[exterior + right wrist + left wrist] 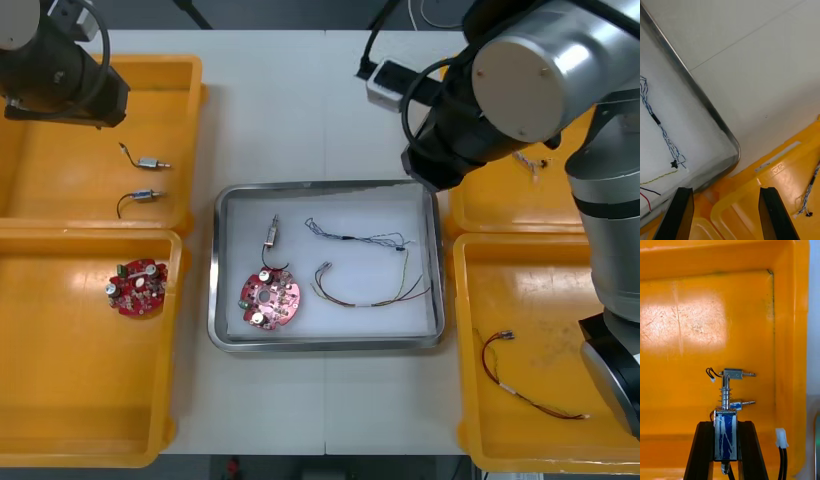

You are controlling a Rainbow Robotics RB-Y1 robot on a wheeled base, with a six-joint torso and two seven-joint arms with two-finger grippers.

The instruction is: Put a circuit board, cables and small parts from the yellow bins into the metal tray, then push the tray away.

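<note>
My left gripper (725, 424) is shut on a small metal part (725, 437) with a blue-wrapped body and a spring, held above the far-left yellow bin (696, 315). Two more small metal parts (733, 373) lie in that bin below it. My right gripper (725, 191) stands open over the far right corner of the metal tray (703, 99), holding nothing. The tray (213, 270) holds a red circuit board (269, 300), a small metal part (270, 236), a blue and white cable (360, 238) and a red and yellow cable (370, 290).
Another circuit board (137, 287) lies in the near-left bin (60, 400). A red and yellow cable (520, 385) is in the near-right bin, and a blue and white cable (810, 187) in the far-right bin. The right arm (470, 120) overhangs the tray's corner.
</note>
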